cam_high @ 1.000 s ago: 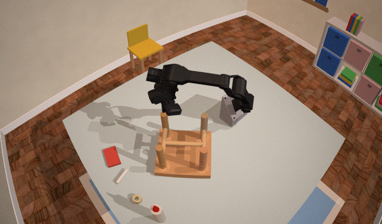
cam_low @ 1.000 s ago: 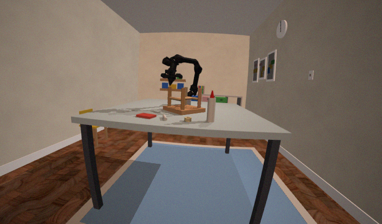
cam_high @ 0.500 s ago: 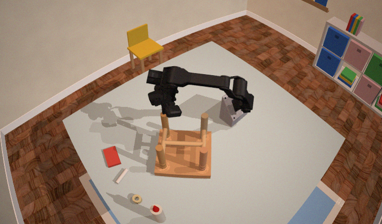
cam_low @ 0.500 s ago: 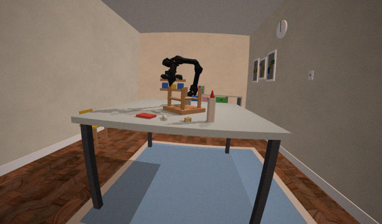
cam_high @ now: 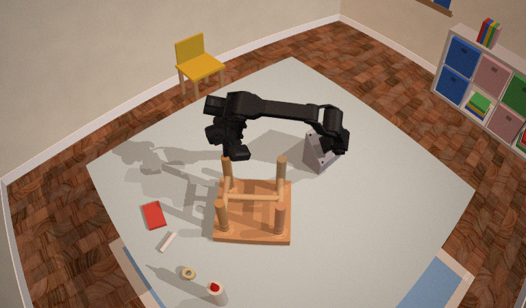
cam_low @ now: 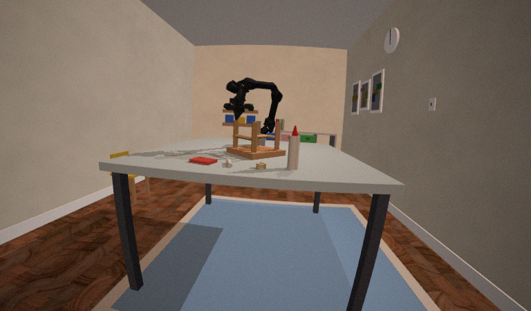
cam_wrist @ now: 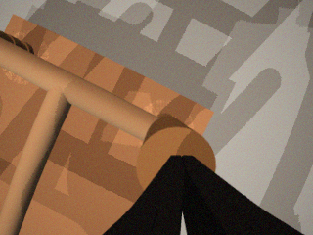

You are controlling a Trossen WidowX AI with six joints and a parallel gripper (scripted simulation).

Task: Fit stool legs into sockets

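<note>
The wooden stool lies upside down with its seat [cam_high: 252,219] flat on the table. All of its legs stand upright in the seat, joined by pale crossbars [cam_high: 250,197]. My gripper [cam_high: 236,152] is shut and empty. It sits right over the top end of the far left leg [cam_high: 227,170], at or just above it. In the wrist view that leg's round end [cam_wrist: 175,151] shows just ahead of my closed fingers, with the seat [cam_wrist: 98,151] below. In the exterior view my gripper [cam_low: 237,114] hangs over the stool [cam_low: 255,141].
A red block [cam_high: 153,215], a white dowel [cam_high: 166,241], a tape ring [cam_high: 188,271] and a glue bottle [cam_high: 215,290] lie on the table in front and to the left of the stool. My arm's base [cam_high: 320,153] stands behind the stool.
</note>
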